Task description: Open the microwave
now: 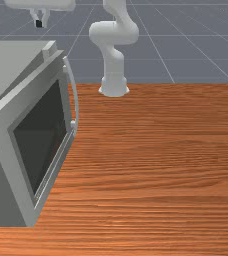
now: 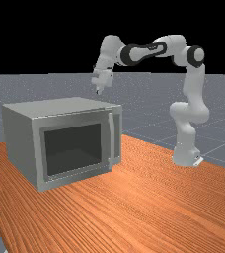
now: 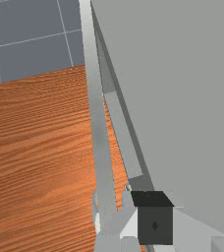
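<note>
And here's the microwave (image 2: 67,106), on the desk (image 2: 149,202) at the far view's left, and at the front view's left too, where the picture's edge cuts it off. Its door (image 2: 106,138) is ajar, folks! From above, the wrist view catches a slim wedge between door and body, widening toward the handle end, with wood grain peeking through. The long curved handle (image 2: 111,141) runs upright down the door, at the far view's right end of it. Up goes our eye to the tool (image 1: 39,23), hanging above the microwave, well off the handle and touching nothing; whether it's apart or together, I can't tell. Behind it, the arm (image 2: 193,89) reaches over from its base, standing at the desk's far edge in the front view.
</note>
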### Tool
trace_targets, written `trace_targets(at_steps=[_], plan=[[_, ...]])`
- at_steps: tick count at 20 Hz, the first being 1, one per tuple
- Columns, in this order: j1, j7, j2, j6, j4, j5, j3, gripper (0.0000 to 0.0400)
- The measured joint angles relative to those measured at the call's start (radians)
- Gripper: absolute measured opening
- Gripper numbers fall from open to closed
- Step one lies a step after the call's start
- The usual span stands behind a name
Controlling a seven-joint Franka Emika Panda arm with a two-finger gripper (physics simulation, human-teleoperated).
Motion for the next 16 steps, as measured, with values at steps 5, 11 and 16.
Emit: trace_targets(at_steps=[5,11,16], plan=[[-0.034,0.066,0.008,0.128,-0.104,-0.111,0.002,0.0000],[0.004,0.145,-0.042,0.173,-0.238,-0.132,0.069,0.0000],[0.027,0.160,-0.046,0.183,-0.273,-0.133,0.095,0.0009]])
